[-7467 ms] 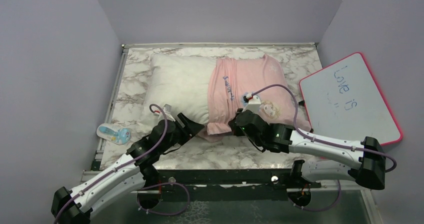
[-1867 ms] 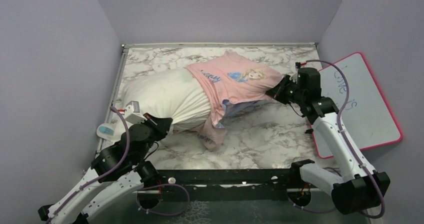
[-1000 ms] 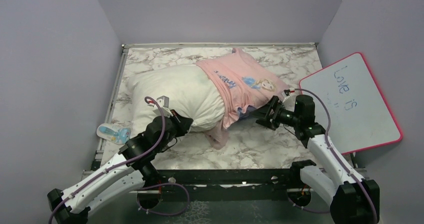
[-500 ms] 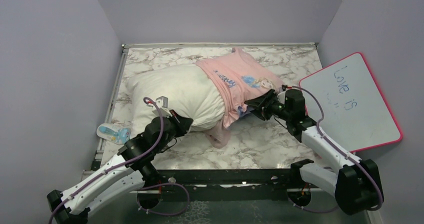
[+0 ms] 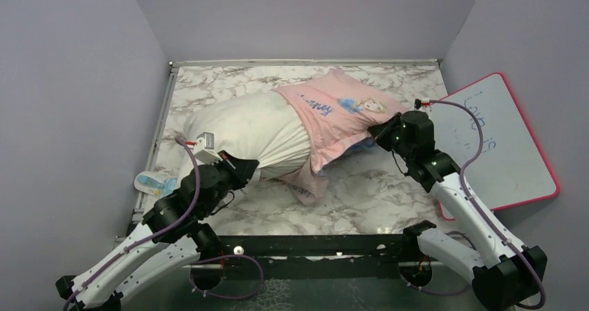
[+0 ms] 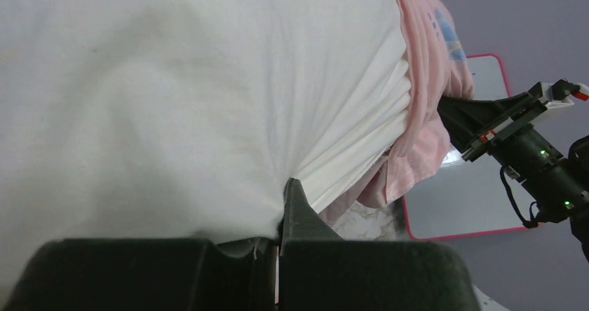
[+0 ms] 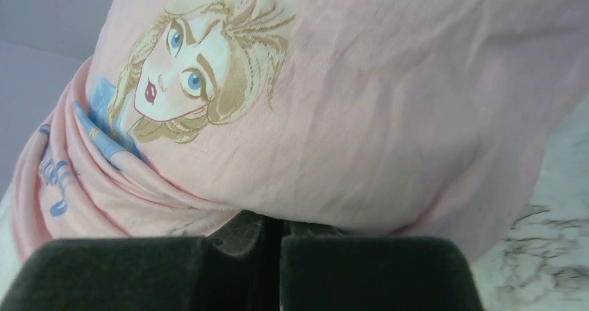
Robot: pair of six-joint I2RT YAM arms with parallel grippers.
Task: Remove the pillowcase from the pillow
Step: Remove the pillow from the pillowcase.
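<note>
Lilac walls (image 5: 299, 19) close in the marble-patterned worktop (image 5: 375, 186) on three sides. We see a pink-framed whiteboard (image 5: 500, 151) at the right of the frame, partly hidden by the right arm (image 5: 458, 193). A small blue-and-white object (image 5: 151, 182) sits at the worktop's left edge. Across the centre lies the pillow (image 5: 243, 127), slanting up to the right. Its right end is inside the pillowcase (image 5: 340, 113), pink side up. We find the left jaws clenched on the pillow's bare front edge, and the right jaws pinched on the pillowcase's right edge, just beside the whiteboard.
</note>
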